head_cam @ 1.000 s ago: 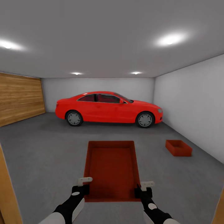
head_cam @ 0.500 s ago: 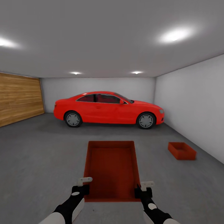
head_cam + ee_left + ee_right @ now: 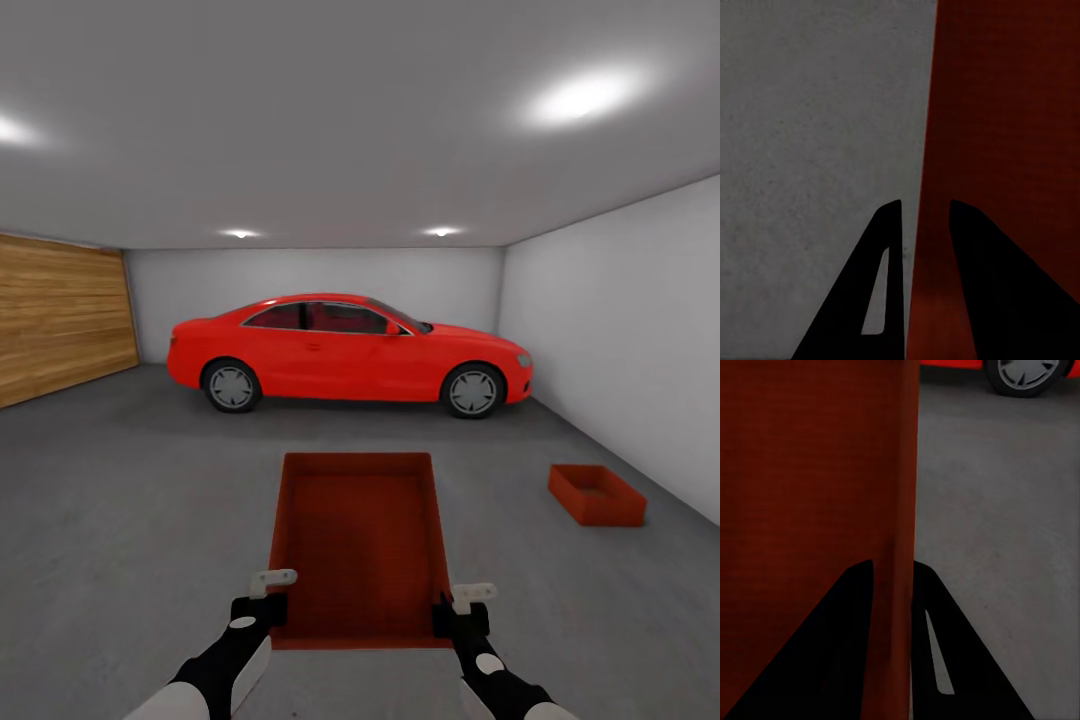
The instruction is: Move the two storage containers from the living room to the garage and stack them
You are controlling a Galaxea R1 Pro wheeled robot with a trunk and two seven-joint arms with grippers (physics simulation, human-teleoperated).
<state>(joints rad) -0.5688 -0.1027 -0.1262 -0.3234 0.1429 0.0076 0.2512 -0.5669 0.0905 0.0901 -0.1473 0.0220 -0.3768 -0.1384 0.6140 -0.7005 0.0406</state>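
Observation:
I hold one red-orange storage container (image 3: 358, 545) out in front of me over the dark grey concrete floor (image 3: 130, 500) of the garage. My left gripper (image 3: 268, 600) is shut on its left wall and my right gripper (image 3: 456, 608) on its right wall. In the left wrist view that wall (image 3: 926, 240) passes between the two dark fingers (image 3: 889, 247), and in the right wrist view the wall (image 3: 896, 585) sits between the fingers (image 3: 922, 607). The other storage container (image 3: 596, 494) rests on the floor at the right, close to the white wall.
A red car (image 3: 345, 353) is parked across the back of the garage. A wooden door (image 3: 60, 315) lines the left side and a white wall (image 3: 620, 340) runs along the right. Open concrete lies between me and the car.
The whole view has moved forward into the garage: the wooden door frame at the picture's edges is gone and the floor container has slid right. Both grips on the held container are unchanged.

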